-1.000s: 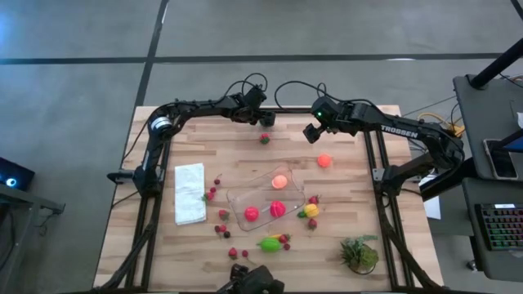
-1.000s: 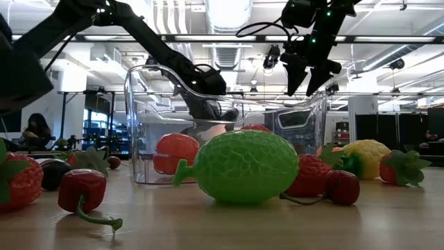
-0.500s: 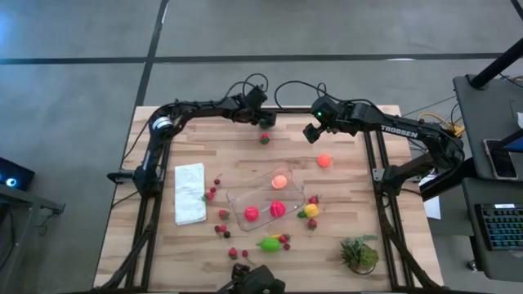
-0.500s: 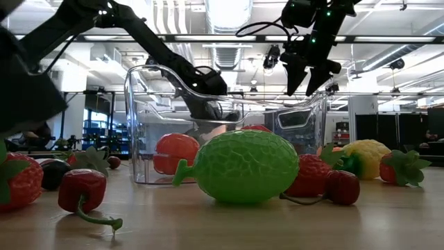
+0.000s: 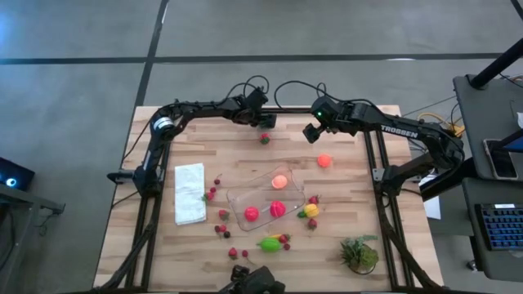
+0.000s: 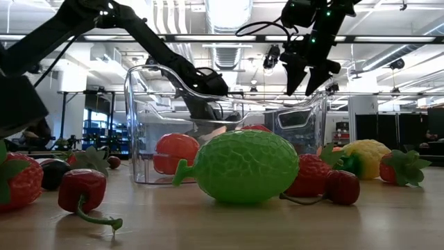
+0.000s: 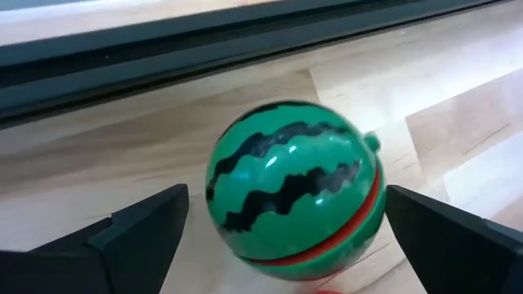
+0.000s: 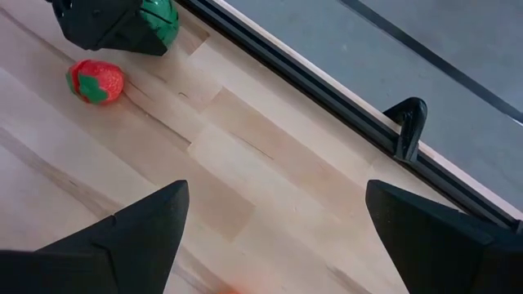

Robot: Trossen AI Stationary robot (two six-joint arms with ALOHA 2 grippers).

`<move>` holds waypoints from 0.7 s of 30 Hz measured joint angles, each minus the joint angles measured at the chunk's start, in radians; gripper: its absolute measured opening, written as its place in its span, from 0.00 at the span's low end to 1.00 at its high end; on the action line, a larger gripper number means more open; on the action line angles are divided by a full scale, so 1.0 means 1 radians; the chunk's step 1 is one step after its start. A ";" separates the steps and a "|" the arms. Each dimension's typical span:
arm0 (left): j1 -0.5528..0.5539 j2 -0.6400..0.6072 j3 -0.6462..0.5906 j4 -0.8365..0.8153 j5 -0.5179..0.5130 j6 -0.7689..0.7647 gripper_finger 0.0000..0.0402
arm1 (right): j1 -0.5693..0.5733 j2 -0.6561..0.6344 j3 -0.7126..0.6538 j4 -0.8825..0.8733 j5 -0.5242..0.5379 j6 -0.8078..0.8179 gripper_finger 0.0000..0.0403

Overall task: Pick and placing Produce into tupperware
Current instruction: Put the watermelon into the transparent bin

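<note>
Left gripper (image 7: 282, 237) at the striped melon (image 7: 294, 188)
Fingers spread wide either side of melon, not gripping; right gripper (image 5: 311, 133) spread, empty.

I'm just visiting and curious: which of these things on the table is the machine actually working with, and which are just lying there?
Part of the job:
- clear tupperware
- striped watermelon between the left gripper fingers
- orange fruit
- lime-green melon
- strawberries

Just lying about:
- white folded cloth
- spiky green plant tuft
</note>
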 joint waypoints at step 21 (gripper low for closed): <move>-0.010 0.000 -0.001 0.024 0.014 -0.002 0.73 | 0.000 0.000 -0.001 0.003 0.000 0.004 0.91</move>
